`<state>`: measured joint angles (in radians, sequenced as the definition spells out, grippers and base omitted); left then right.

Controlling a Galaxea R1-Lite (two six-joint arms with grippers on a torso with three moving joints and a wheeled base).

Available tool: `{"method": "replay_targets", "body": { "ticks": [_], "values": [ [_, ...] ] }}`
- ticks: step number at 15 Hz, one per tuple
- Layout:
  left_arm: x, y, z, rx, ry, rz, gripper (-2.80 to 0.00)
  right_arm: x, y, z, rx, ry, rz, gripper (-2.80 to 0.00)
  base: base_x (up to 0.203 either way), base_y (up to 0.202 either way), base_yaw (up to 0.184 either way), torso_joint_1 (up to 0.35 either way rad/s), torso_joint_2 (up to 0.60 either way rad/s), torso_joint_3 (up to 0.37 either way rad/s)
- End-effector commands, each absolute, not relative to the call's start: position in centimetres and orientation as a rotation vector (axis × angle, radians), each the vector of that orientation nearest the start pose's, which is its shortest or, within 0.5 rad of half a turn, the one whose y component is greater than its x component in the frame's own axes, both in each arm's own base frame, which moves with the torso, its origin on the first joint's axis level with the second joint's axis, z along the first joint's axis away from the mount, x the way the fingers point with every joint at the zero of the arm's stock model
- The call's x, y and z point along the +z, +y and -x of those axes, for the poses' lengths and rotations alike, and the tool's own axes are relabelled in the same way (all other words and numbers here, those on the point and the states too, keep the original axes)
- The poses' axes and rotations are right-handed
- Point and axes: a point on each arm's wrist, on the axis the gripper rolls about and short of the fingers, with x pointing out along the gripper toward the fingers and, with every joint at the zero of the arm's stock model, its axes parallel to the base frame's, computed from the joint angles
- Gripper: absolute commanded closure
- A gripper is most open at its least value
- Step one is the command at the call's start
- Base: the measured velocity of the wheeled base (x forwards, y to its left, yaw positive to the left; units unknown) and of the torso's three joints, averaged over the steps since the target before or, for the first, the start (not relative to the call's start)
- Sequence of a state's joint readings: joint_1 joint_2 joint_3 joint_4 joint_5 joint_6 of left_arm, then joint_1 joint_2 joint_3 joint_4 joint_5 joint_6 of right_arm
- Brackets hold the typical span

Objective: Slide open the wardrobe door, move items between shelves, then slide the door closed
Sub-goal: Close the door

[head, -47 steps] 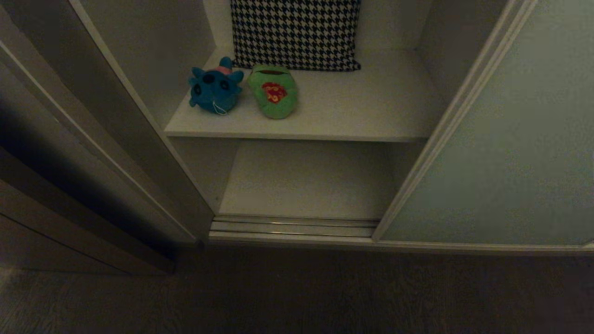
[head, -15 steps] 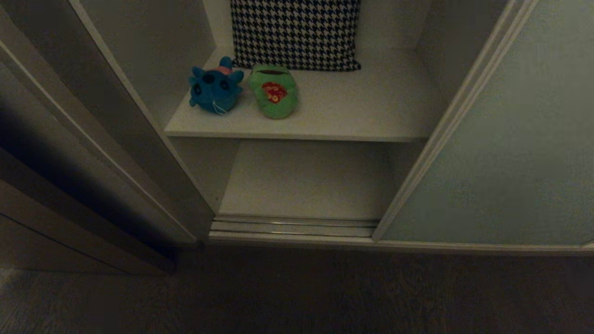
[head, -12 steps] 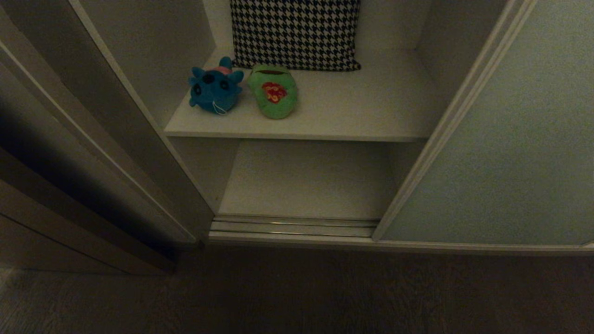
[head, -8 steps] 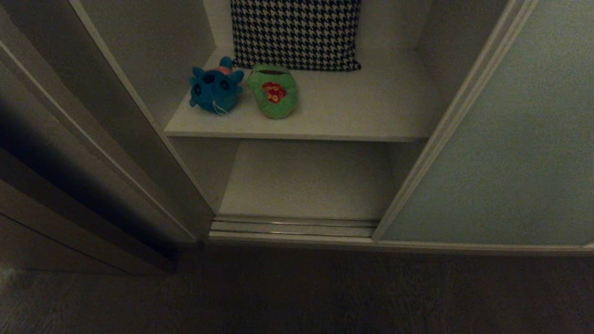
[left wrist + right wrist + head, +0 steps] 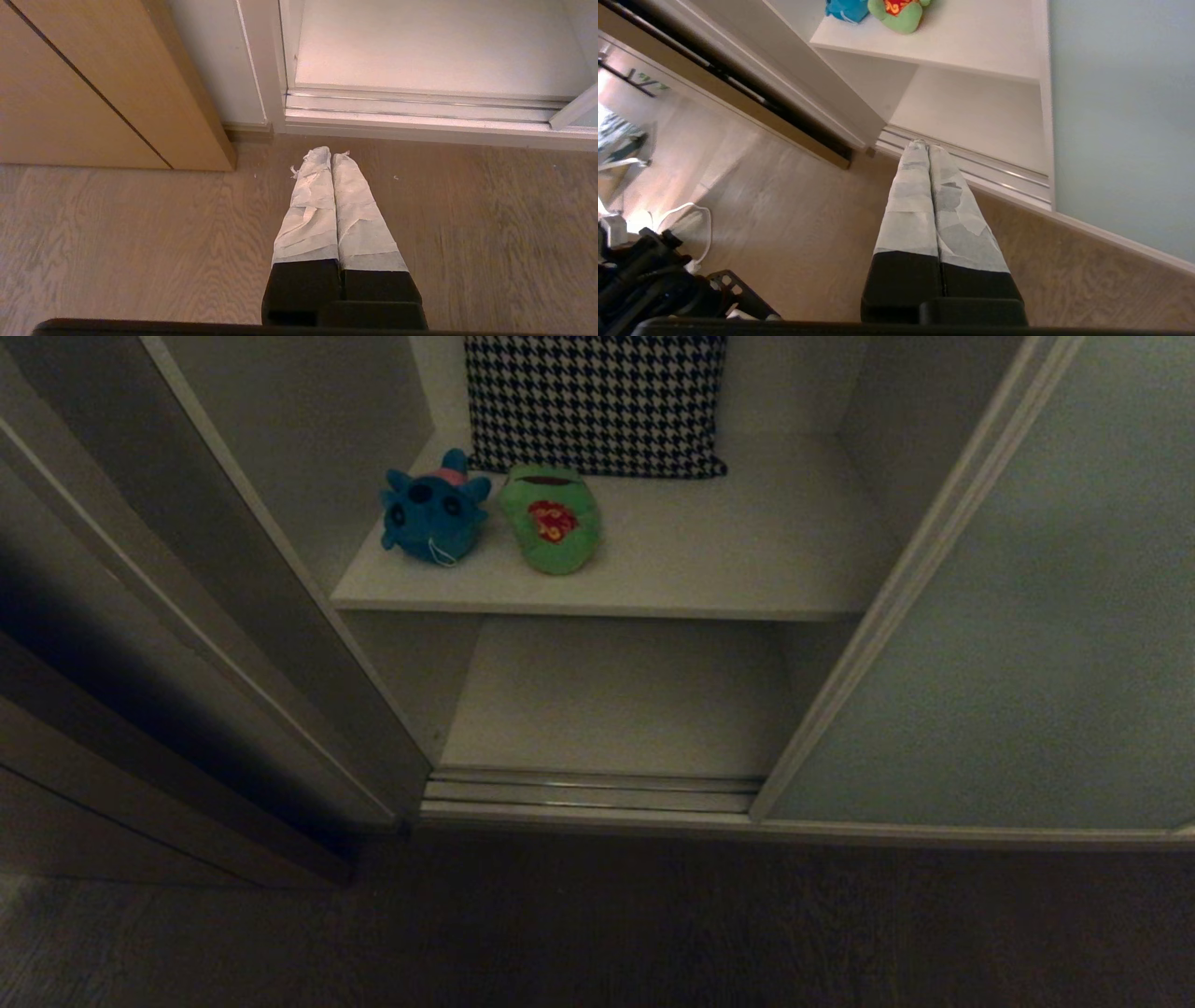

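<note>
Door (image 5: 1018, 644) slid aside, frog (image 5: 551, 520) and blue toy (image 5: 432, 515) on upper shelf (image 5: 709, 560): right gripper (image 5: 928, 148), pressed together, must spread and reach them; left gripper (image 5: 331, 156) closed above floor

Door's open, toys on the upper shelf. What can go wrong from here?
1. The teal-blue toy and green frog sit close side by side; pinching one may drag the other.
2. The right gripper is shut, above the floor track; it must open before reaching.
3. The teal-blue toy sits near the shelf's left wall, leaving little finger room.
</note>
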<state>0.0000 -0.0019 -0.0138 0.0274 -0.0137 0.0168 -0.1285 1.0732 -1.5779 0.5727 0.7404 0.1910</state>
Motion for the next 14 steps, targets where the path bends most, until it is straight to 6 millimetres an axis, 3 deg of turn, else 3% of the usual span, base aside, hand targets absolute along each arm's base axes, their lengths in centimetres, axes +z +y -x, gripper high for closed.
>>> {"method": "replay_targets", "body": {
  "ticks": [1,6,14],
  "values": [
    [7.6,0.0,2.4,-0.014,0.014,-0.017,0.0,40.4,0.1,-9.7,0.589,0.163,-0.235,0.0,0.0,0.0,0.0,0.0,0.0,0.0],
    [7.6,0.0,2.4,-0.014,0.014,-0.017,0.0,39.9,-0.1,-13.5,0.587,0.198,-0.241,0.0,0.0,0.0,0.0,0.0,0.0,0.0],
    [7.6,0.0,2.4,-0.013,0.014,-0.017,0.0,39.5,1.7,-18.9,0.553,0.164,-0.197,0.0,0.0,0.0,0.0,0.0,0.0,0.0]
  ]
}}
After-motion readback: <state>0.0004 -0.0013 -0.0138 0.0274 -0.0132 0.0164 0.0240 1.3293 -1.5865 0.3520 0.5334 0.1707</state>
